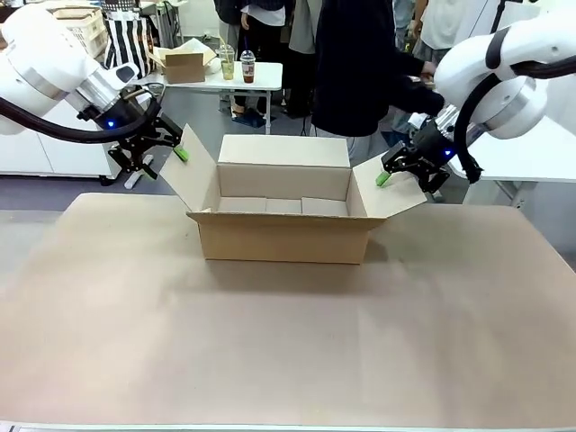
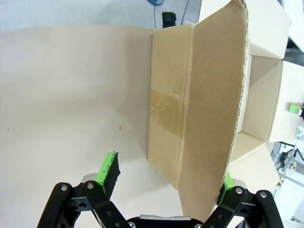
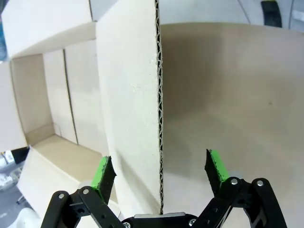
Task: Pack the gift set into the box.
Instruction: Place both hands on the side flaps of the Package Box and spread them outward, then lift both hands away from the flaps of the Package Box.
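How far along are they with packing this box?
Done: the cardboard box stands on the table with its flaps spread. In hand: the left end effector straddles the left flap, the right end effector the right flap, both open. Left: the gift set has to go in; the inside that shows is bare.

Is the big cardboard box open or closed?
Open. The box has its flaps spread and its inside shows. The left hand and right hand straddle the side flaps.
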`<state>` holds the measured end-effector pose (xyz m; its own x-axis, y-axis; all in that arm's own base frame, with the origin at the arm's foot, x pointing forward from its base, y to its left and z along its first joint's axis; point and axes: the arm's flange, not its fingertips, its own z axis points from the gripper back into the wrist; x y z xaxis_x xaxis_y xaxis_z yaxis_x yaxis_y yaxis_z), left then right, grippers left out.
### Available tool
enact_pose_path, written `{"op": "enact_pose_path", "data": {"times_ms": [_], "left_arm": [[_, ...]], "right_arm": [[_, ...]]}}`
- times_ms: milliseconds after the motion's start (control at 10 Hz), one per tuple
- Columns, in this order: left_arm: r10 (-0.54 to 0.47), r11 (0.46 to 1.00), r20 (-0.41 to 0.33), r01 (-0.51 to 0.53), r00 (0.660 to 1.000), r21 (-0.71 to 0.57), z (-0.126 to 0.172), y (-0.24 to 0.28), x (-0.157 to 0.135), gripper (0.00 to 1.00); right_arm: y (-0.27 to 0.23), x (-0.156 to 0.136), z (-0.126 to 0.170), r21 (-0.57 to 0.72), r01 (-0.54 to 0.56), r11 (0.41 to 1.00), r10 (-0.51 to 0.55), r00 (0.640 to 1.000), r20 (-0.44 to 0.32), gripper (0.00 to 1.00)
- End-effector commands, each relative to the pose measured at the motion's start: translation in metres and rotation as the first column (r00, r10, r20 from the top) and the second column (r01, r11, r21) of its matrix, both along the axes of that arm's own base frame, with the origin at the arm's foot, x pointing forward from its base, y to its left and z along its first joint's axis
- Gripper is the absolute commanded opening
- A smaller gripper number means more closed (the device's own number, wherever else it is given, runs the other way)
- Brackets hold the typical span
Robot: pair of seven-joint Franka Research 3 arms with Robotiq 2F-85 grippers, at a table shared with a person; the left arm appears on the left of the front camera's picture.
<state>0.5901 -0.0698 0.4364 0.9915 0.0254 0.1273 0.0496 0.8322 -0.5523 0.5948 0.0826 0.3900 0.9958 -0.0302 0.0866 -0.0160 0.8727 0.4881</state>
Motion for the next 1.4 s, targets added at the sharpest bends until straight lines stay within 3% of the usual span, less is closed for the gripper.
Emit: {"op": "enact_pose_path", "data": {"times_ms": [0, 1300], "left_arm": [[0.014, 1.000, -0.006, -0.014, 1.000, 0.016, 0.0023, 0.0007, -0.0016, 1.00], [0.014, 1.000, -0.006, -0.014, 1.000, 0.016, 0.0023, 0.0007, -0.0016, 1.00]], "right_arm": [[0.0020, 0.0027, 0.0079, -0.089, 0.000, 0.996, -0.002, 1.000, -0.018, 1.00], [0.0020, 0.0027, 0.0079, -0.089, 0.000, 0.996, -0.002, 1.000, -0.018, 1.00]]}}
